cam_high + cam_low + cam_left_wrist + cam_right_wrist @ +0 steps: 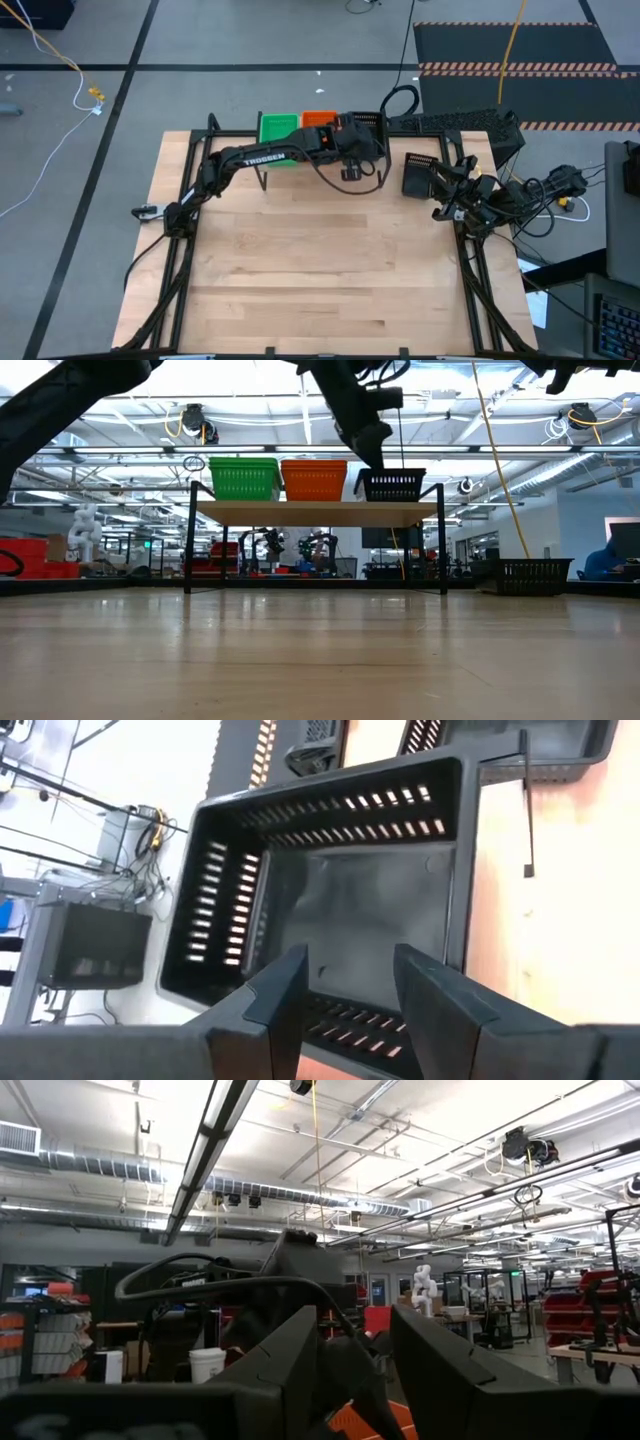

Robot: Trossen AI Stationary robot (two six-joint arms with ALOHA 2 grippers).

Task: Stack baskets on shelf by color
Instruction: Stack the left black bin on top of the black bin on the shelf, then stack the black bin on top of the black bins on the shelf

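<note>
On the shelf (pixel 315 512) at the table's far side stand green baskets (pixel 244 478), orange baskets (pixel 314 479) and a lower black basket (pixel 391 484), side by side on their bottoms. My left gripper (pixel 345 970) hangs open just above the black basket (pixel 330 890), over its rim on the orange side (pixel 372 452), slanting down. Through the gap between its fingers I see only the basket's floor and a slotted wall. My right gripper (pixel 355 1325) waits open at the table's right edge, pointing across the table and slightly up, with nothing between its fingers.
Another black basket (pixel 418 172) stands on the tabletop right of the shelf, close to my right arm (pixel 468 195); the low view shows it at the right (pixel 527 575). The wide wooden tabletop (pixel 320 280) lies in front of the shelf.
</note>
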